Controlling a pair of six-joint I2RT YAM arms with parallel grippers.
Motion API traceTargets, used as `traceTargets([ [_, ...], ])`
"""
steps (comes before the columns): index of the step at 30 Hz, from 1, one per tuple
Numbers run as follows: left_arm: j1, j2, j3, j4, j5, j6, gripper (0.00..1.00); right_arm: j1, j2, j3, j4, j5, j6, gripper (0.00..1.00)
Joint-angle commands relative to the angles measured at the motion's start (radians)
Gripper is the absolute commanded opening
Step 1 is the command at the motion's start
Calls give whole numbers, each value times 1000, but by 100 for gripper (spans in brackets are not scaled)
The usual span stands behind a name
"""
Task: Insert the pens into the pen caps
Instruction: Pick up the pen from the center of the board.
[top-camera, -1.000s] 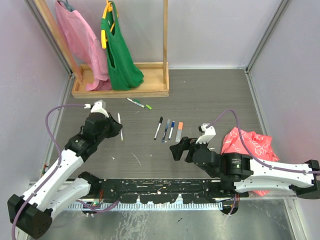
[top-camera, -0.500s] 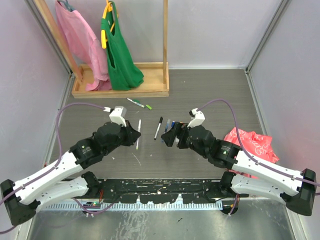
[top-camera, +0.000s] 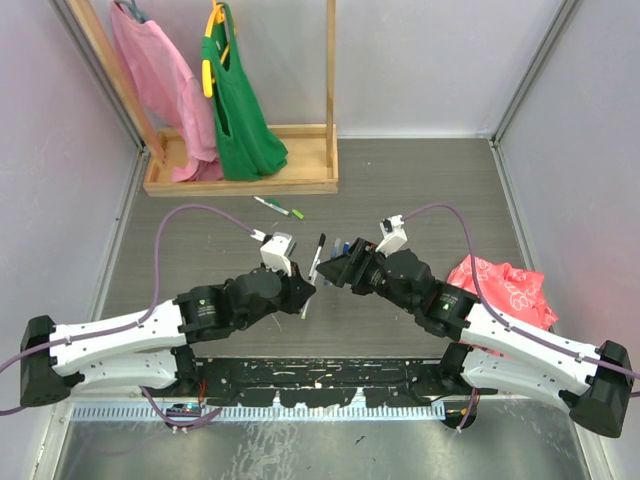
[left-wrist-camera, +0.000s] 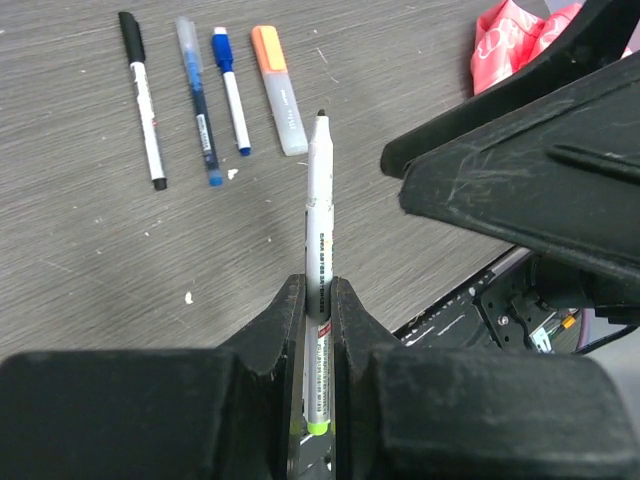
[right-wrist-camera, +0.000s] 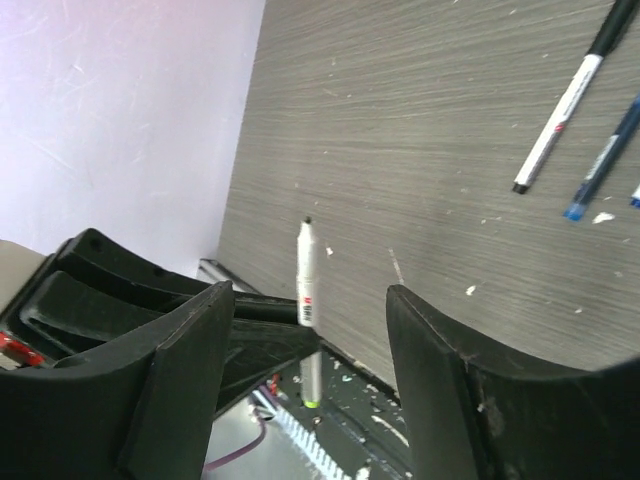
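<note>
Left claw pinching pen, tip near spread right claw

Four pens behind held pen

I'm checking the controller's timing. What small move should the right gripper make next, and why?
Probably close the right gripper on the pen, at its upper barrel: in the right wrist view its open fingers flank the pen, which the left gripper clamps near its light green end, black tip uncapped.
</note>
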Motion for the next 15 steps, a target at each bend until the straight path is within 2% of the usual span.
traceTargets([
  [1,-22,23,52,127,-42,-11,1,-2,-1,-12,121,-55,51,63],
  [8,-32,55,69,150,-26,-2,0,-3,7,-42,150,-74,66,51],
  [15,-39,42,45,198,16,8,0,-4,23,-38,158,-74,54,45],
])
